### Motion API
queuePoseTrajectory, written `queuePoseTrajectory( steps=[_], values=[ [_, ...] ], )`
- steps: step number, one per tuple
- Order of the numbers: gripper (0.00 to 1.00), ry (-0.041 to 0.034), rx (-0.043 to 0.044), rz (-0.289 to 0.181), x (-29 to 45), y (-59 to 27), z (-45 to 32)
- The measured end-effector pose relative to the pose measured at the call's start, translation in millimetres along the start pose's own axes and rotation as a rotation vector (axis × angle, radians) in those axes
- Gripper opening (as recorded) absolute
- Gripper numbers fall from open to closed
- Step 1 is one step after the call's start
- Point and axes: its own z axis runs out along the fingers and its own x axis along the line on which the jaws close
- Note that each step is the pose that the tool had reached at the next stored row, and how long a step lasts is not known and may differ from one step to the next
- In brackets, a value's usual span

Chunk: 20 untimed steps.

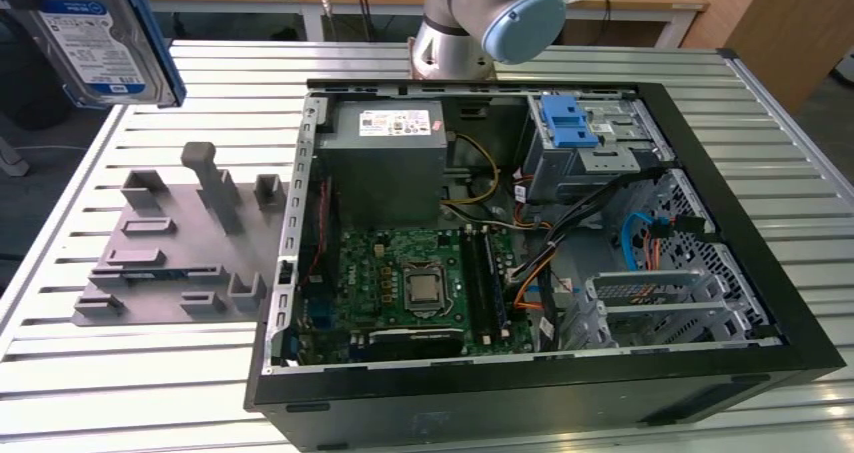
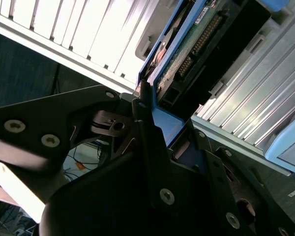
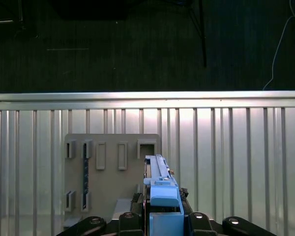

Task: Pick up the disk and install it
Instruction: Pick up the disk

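The disk (image 1: 94,38) hangs at the exterior view's upper left, high above the bench (image 1: 134,373) and apart from the open computer case (image 1: 747,273), with the end effector (image 3: 162,209) clamped on its blue frame.

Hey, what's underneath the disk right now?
In the first wrist view, the disk hangs over a grey slotted tray on the slatted table. The disk covers part of the tray's edge.

A slatted metal table (image 1: 134,373) carries a grey fixture plate (image 1: 147,273) beside an open computer case (image 1: 534,398).
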Motion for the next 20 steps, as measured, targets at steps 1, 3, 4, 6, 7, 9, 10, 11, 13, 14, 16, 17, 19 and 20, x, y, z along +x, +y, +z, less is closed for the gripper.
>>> queuePoseTrajectory(
  steps=[1,3,4,6,7,9,10,11,13,14,16,17,19,20],
  values=[
    [0.36,0.0,0.0001,0.0,0.0,0.0,-0.2],
    [0.36,0.0,0.0,0.0,0.0,-0.1,-0.8],
    [0.36,0.0,0.0001,0.0,0.0,-0.1,-1.1],
    [0.36,0.0,0.0001,0.0,0.0,-0.1,-1.8],
    [0.36,0.0,0.0,0.0,0.0,-0.1,-2.4],
    [0.36,0.0,0.0,0.0,0.0,0.0,-3.7],
    [0.36,0.0,0.0,0.0,0.0,0.0,-4.7],
    [0.36,0.0,-0.0001,0.0,0.0,0.0,-5.9],
    [0.36,0.0,0.0,0.0,-0.1,0.0,-8.8],
    [0.36,0.0,0.0001,0.0,-0.1,0.1,-10.5],
    [0.36,0.0,0.0001,0.0,-0.1,0.1,-14.8],
    [0.36,0.0,0.0,0.0,-0.1,0.1,-16.8],
    [0.36,0.0,0.0,0.0,-0.2,0.2,-20.9],
    [0.36,0.0,0.0,0.0,-0.2,0.3,-22.9]
  ],
)
